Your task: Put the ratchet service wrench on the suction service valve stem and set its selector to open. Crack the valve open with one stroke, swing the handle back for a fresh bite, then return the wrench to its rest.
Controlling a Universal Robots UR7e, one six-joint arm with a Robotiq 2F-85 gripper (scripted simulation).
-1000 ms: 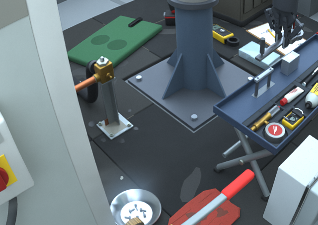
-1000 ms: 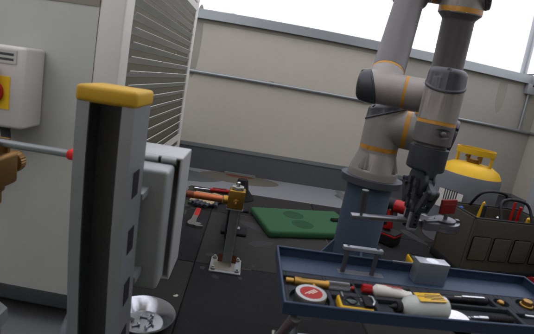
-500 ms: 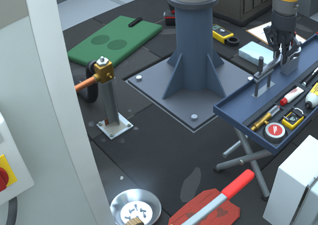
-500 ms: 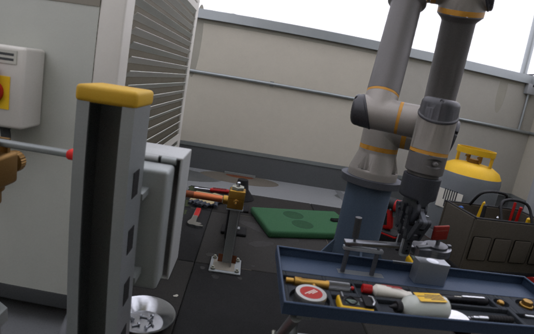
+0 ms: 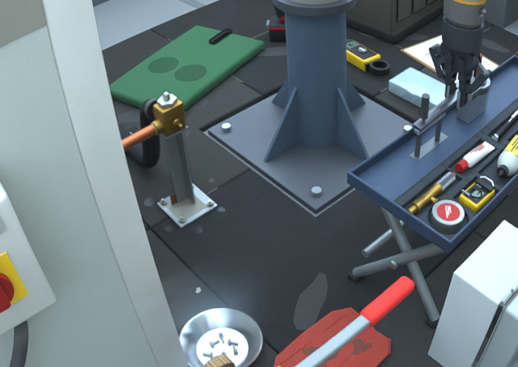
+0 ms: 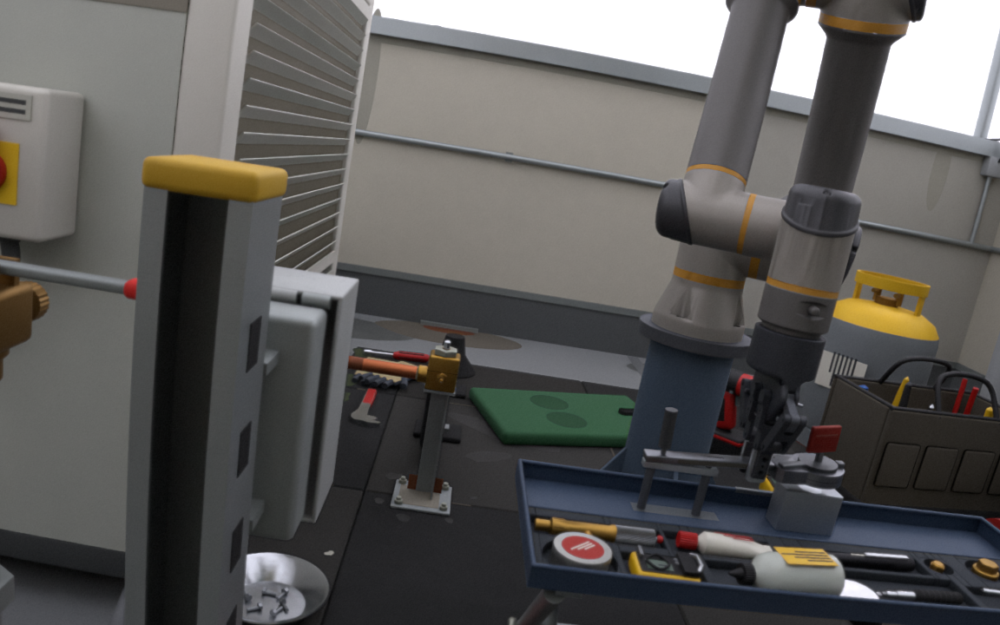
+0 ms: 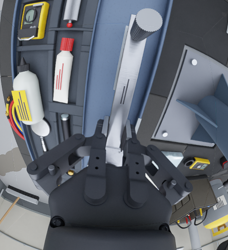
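On the blue tool tray [image 5: 443,162] at the right, the grey ratchet service wrench [image 5: 439,112] lies across its two-post rest [image 5: 426,139] and a grey block [image 5: 473,106]. My gripper [image 5: 458,97] stands over the wrench near its head, and its fingers are closed on the flat handle [image 7: 119,121]. The handle's dark knurled grip [image 7: 146,24] points away from me and stands upright at the far end. The brass suction service valve [image 5: 168,114] sits on a post far to the left, its stem [image 5: 166,97] bare on top.
The tray's front compartments hold a white tube [image 5: 475,156], a yellow meter [image 5: 477,193] and a red-faced gauge [image 5: 447,213]. The arm's blue pedestal [image 5: 316,82] stands between tray and valve. A green mat [image 5: 188,64] lies behind the valve, and a grey cabinet edge [image 5: 83,170] fills the left.
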